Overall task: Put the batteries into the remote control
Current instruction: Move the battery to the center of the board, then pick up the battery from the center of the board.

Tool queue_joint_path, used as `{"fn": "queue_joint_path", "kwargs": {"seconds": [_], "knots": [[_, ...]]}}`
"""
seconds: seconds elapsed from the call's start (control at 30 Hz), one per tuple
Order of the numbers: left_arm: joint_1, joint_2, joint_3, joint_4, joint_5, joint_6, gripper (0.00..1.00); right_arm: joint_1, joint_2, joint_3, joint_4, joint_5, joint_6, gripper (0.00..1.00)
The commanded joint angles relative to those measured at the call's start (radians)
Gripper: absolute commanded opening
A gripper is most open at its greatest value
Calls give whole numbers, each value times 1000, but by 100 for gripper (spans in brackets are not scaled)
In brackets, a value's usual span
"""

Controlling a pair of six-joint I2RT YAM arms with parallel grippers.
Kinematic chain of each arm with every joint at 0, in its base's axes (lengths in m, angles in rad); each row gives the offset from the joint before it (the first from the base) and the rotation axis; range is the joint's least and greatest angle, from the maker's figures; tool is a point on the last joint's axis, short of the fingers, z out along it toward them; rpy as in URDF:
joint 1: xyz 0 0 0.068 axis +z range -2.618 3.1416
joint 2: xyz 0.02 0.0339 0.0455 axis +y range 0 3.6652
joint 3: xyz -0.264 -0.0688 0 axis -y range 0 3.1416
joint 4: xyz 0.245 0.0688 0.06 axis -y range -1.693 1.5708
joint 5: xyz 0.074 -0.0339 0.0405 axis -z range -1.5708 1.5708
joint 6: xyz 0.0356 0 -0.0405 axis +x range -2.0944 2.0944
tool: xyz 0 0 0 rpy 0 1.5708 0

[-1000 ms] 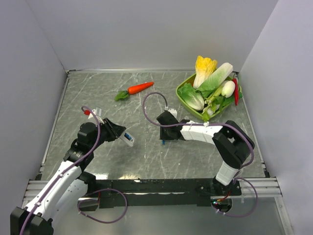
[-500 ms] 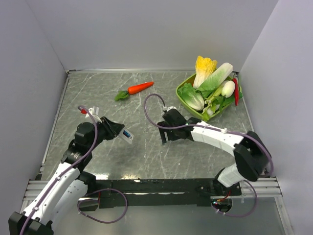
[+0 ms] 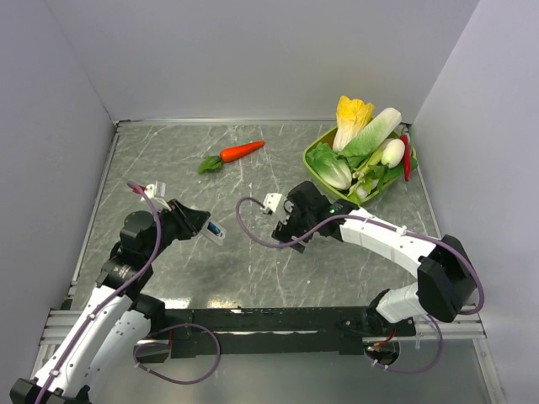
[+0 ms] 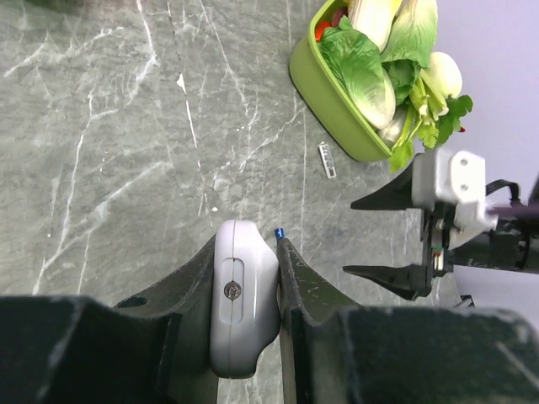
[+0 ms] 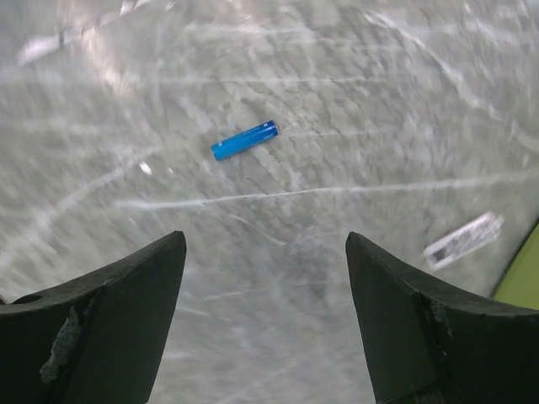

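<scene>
Overhead view. The left gripper point(image 3: 208, 227) is clenching the remote control point(image 3: 217, 231) by its long edges and holding it well above the grey marbled table point(image 3: 168, 160), left of centre. A speck of blue is showing on the remote. The right gripper point(image 3: 285, 229) is hanging near mid-table with its jaws released and nothing in them. The arm is hiding the table beneath it, but a bit of a loose blue battery is showing by the gripper. A carrot point(image 3: 240, 151) is lying toward the back. A green tray point(image 3: 313, 165) of vegetables point(image 3: 362, 135) is sitting at the back right.

Left wrist view. The remote control point(image 4: 242, 311) is sitting clamped between both fingers point(image 4: 189, 290), plain side up. The blue end of a battery point(image 4: 278, 233) is peeking out on the table just past the right-hand fingertip. A small pale strip point(image 4: 328, 160) is lying beside the green tray point(image 4: 324, 97). The right gripper point(image 4: 383, 236) is standing wide open at the right.

Right wrist view, heavily smeared. The right gripper point(image 5: 263, 244) is spread wide above the table, empty. One blue battery point(image 5: 244, 140) is lying flat ahead of it, apart from both fingers point(image 5: 109, 320). The pale strip point(image 5: 463, 238) is lying at the right, possibly a battery cover, too blurred to tell.
</scene>
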Motion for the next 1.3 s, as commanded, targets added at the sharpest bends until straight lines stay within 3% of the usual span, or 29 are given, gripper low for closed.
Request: {"fn": "queue_joint_path", "kwargs": {"seconds": [0.0, 0.43, 0.77, 0.9, 1.27], "knots": [[5, -21, 44, -8, 17, 34, 1, -35, 40, 4, -3, -149, -368, 83], [5, -34, 60, -59, -9, 77, 1, -29, 283, 145, -40, -164, -641, 80], [5, -26, 67, -73, -15, 92, 1, -14, 389, 226, -75, -238, -700, 74], [5, -21, 73, -79, -17, 100, 1, -8, 426, 256, -100, -267, -706, 67], [5, -8, 71, -74, -11, 100, 1, 11, 494, 271, -141, -284, -720, 63]]}}
